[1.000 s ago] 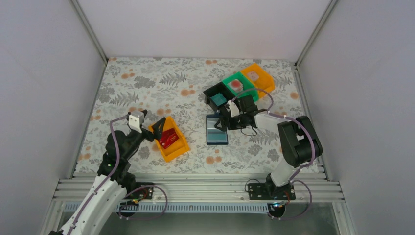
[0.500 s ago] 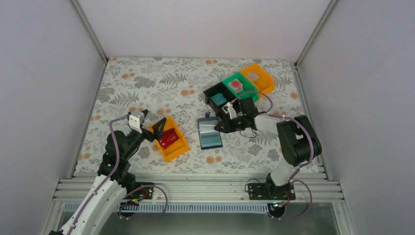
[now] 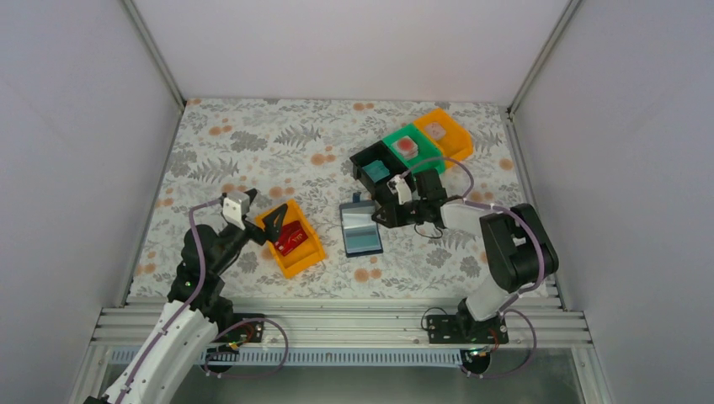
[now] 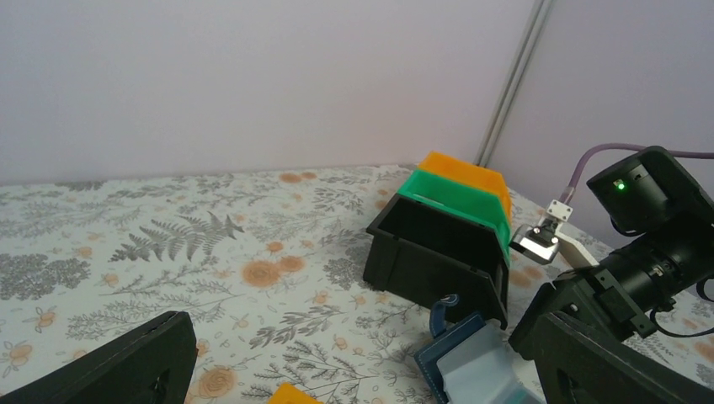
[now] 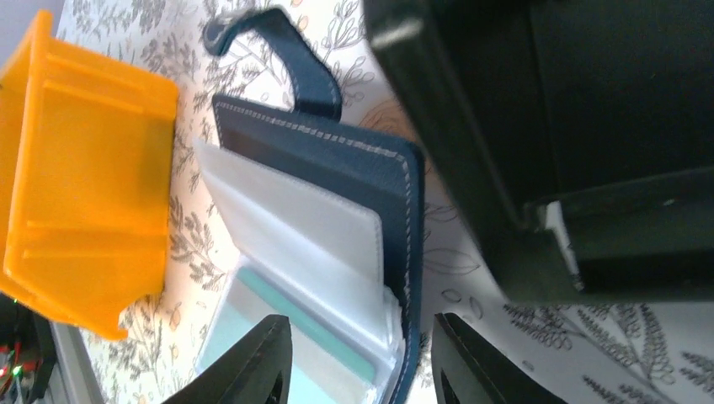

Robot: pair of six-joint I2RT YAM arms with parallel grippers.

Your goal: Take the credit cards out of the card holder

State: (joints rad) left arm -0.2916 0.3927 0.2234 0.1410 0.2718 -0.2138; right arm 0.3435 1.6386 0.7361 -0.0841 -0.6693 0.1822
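Note:
The card holder point(image 3: 361, 230) lies open on the table, a navy wallet with pale clear sleeves. In the right wrist view its spine point(image 5: 396, 210) is near and a light teal card point(image 5: 295, 316) shows inside a sleeve. My right gripper point(image 3: 385, 210) is open at the wallet's right edge, with the spine between its jaws point(image 5: 360, 370). A red card point(image 3: 290, 238) lies in the near orange bin point(image 3: 305, 257). My left gripper point(image 3: 271, 224) is open and empty over that bin's far end. From the left wrist view the wallet point(image 4: 476, 366) shows beyond my open left gripper point(image 4: 362, 379).
A black bin point(image 3: 364, 160) holds a teal card point(image 3: 376, 171), a green bin point(image 3: 418, 135) holds white cards with a red spot point(image 3: 406, 146), and a far orange bin point(image 3: 455, 135) holds a pinkish-white card point(image 3: 435, 130). The black bin stands just behind the wallet. Walls enclose the table.
The wallet has slid left and turned a little, away from the black bin. The right gripper has barely moved and stays at the wallet's right edge. The left arm has not moved.

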